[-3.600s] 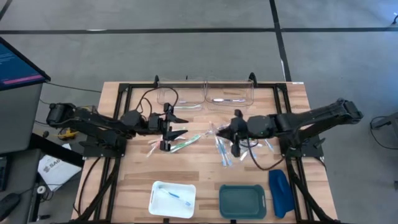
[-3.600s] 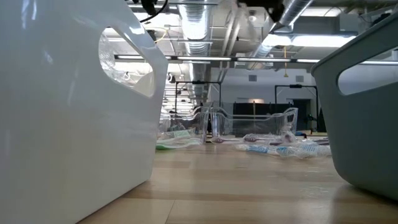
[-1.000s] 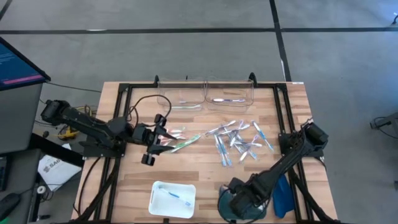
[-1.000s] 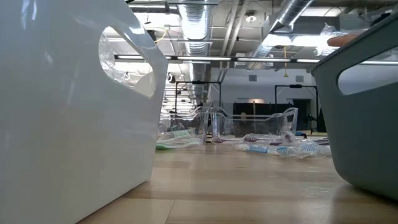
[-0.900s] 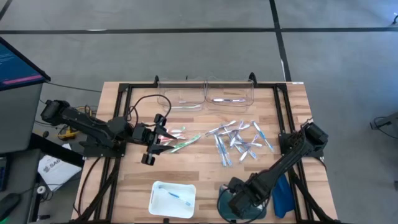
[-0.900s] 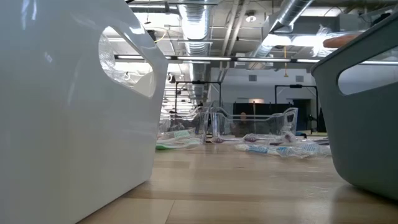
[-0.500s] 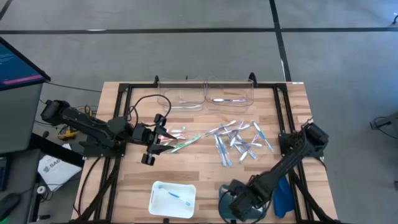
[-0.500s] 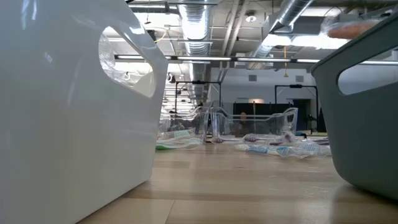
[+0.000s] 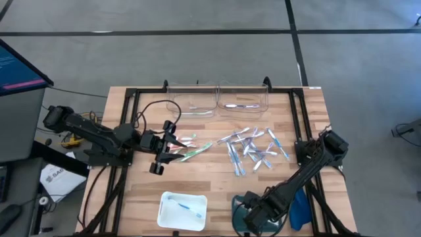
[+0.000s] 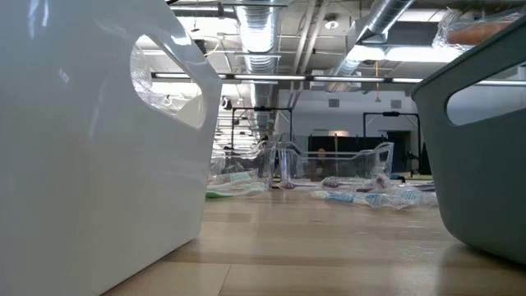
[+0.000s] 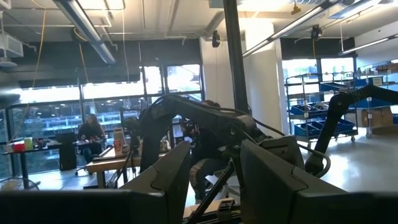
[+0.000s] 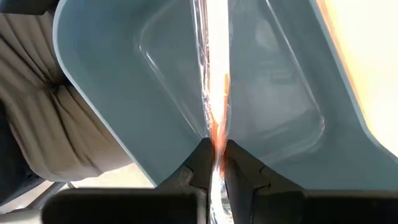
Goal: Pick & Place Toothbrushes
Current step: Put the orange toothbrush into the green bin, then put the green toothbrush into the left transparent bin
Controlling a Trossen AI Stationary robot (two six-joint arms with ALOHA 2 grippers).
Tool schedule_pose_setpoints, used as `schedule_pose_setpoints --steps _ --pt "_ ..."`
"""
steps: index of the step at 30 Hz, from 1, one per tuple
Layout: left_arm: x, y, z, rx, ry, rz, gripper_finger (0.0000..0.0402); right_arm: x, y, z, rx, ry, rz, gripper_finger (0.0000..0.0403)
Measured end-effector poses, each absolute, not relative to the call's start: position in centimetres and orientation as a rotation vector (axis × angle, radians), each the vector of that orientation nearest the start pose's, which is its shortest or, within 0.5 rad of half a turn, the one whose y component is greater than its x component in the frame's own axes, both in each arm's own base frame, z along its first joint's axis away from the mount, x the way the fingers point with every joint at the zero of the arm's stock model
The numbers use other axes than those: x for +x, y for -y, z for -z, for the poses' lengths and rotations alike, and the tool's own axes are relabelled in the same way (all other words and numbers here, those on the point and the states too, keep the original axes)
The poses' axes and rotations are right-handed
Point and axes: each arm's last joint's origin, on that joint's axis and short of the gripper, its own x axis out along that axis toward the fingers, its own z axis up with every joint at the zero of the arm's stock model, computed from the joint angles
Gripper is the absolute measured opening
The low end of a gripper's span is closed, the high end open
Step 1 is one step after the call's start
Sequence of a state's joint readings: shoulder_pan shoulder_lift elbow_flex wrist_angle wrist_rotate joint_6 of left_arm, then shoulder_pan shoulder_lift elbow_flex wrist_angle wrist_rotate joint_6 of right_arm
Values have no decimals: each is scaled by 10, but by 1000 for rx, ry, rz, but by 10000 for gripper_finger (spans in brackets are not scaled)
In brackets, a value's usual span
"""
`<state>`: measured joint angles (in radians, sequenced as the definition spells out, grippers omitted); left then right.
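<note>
A: Overhead view: how is the surface point(image 9: 217, 191) lit?
B: Evenly and brightly from above; shadows beneath the arms are soft and short.

A: Low view?
B: The white bin point(image 10: 99, 140) and teal bin point(image 10: 485, 148) sit close and blurred; ceiling lights point(image 10: 263, 62) glare behind them.

A: Wrist views?
B: The left one is backlit by bright windows point(image 11: 112, 106), foreground dark. In the right one, glare streaks the clear wrapper point(image 12: 214, 68), washing out one corner.

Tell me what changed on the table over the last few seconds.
The right gripper left the scattered wrapped toothbrushes at mid-table and swung to the teal plastic bin at the near edge, shut on an orange clear-wrapped toothbrush. The left gripper drew back slightly. The white tray stayed put.
</note>
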<state>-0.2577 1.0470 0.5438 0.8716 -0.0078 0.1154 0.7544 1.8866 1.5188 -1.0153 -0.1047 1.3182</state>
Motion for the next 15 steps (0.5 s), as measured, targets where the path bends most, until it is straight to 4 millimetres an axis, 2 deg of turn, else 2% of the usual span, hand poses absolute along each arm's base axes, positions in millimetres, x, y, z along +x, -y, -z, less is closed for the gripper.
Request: schedule_pose_setpoints --steps 15 --pt "215 56 -301 49 370 233 136 268 -256 -227 595 -1515 256 86"
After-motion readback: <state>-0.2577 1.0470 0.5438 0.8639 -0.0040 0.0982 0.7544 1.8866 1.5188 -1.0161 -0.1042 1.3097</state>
